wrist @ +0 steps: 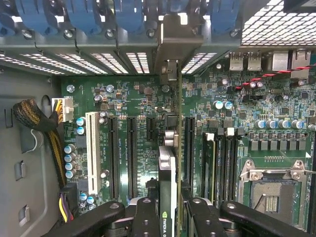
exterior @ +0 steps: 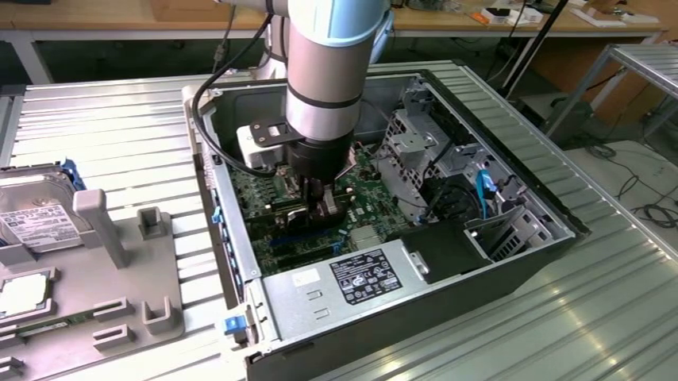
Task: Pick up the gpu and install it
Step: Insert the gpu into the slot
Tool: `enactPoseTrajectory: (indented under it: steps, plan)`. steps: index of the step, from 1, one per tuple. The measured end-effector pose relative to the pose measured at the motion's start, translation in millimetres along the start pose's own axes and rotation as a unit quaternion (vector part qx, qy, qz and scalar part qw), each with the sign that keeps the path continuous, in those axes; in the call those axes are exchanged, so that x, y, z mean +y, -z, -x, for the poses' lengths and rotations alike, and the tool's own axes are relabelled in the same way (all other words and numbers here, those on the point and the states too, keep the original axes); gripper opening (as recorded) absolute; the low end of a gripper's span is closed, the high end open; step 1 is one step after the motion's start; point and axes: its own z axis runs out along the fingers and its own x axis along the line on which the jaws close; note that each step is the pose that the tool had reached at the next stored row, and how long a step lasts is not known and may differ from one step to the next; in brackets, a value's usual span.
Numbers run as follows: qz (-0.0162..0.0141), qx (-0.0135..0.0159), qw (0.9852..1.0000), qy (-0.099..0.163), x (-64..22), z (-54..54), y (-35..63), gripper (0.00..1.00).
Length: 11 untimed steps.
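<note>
You get bright, even overhead light; glare streaks the ribbed silver metal table (exterior: 593,317), and the open black computer case (exterior: 498,274) sits in soft shadow.

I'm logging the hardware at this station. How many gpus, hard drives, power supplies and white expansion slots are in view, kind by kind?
gpu: 1
hard drive: 1
power supply: 1
white expansion slot: 1
Total: 4
</note>
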Motion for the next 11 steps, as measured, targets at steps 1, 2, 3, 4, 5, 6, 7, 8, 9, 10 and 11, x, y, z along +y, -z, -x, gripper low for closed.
enactPoseTrajectory:
  steps: [1, 2, 3, 4, 5, 6, 7, 8, 9, 10, 11]
  plan:
    - [0.0, 0.0, 1.0, 0.0, 0.0, 0.0, -0.1, 0.27]
    - [0.0, 0.0, 1.0, 0.0, 0.0, 0.0, -0.1, 0.27]
    - [0.0, 0.0, 1.0, 0.0, 0.0, 0.0, -0.4, 0.27]
    - [0.0, 0.0, 1.0, 0.0, 0.0, 0.0, -0.9, 0.27]
    - [0.0, 0.0001, 1.0, 0.0, 0.0, 0.0, -1.7, 0.27]
    - [0.0, 0.0001, 1.0, 0.0, 0.0, 0.0, -2.4, 0.27]
    - [0.0001, 0.0003, 1.0, 0.0, 0.1, 0.0, -3.2, 0.27]
    - [0.0001, 0.0005, 1.0, 0.0, 0.1, 0.0, -4.0, 0.27]
    - [0.0002, 0.0005, 1.0, 0.0, 0.2, 0.0, -4.8, 0.27]
    - [0.0001, 0.0005, 1.0, 0.0, 0.2, 0.0, -6.4, 0.27]
    - [0.0, 0.0004, 1.0, 0.0, 0.2, 0.0, -7.1, 0.27]
